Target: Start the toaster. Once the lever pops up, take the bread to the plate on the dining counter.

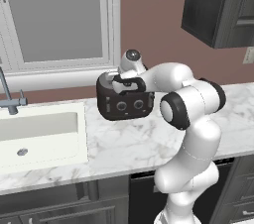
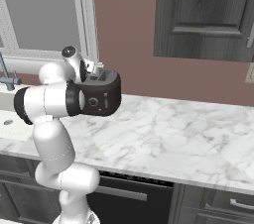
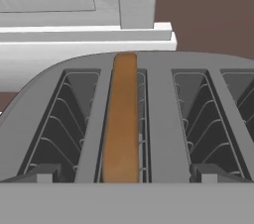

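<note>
- The toaster (image 1: 124, 101) stands on the marble table (image 1: 134, 141), near the wall below the window (image 1: 59, 17).
- The bread (image 3: 121, 119) sits upright in the toaster's second slot from the left in the hand view.
- The tool (image 3: 124, 181) hovers just above the slots, fingers spread wide, holding nothing.
- A sink (image 1: 39, 136) and faucet (image 1: 10, 96) lie to the left; a dark cabinet (image 2: 203, 15) hangs to the right.

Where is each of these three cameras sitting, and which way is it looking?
Left base view: behind the arm's left, facing the marble worktop, sink and toaster; the white arm rises at lower right.
Right base view: behind the arm's right, facing the same toaster and worktop; the arm rises at lower left.
Hand view: on the hand, looking down into the toaster's slots at the bread; the open tool shows its tips at the bottom.
Both base views share toaster, worktop and window.
</note>
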Controlling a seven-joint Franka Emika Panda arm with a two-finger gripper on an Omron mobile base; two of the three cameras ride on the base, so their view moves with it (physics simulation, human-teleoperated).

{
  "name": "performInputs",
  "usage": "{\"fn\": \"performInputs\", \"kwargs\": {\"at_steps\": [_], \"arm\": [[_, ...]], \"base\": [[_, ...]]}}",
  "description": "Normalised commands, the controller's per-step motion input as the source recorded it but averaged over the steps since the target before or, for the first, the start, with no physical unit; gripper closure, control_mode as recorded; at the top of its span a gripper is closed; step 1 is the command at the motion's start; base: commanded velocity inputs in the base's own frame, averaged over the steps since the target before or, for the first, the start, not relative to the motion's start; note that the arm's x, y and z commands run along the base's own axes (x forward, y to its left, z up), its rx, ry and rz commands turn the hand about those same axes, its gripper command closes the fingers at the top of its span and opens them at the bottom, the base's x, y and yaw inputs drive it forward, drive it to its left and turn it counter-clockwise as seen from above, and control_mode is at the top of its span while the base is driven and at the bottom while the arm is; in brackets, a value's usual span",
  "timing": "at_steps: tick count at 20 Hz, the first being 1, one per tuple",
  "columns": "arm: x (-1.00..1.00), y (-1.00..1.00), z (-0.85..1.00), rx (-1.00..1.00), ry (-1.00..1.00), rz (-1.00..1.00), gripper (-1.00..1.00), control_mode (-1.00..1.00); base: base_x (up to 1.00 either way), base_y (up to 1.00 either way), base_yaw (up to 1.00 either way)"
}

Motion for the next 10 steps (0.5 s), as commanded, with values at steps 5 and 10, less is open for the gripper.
{"fn": "performInputs", "kwargs": {"at_steps": [5, 10], "arm": [[0.00, 0.00, 0.00, 0.00, 0.00, 0.00, -1.00, -1.00], [0.00, 0.00, 0.00, 0.00, 0.00, 0.00, 1.00, -1.00]], "base": [[0.00, 0.00, 0.00], [0.00, 0.00, 0.00]]}}
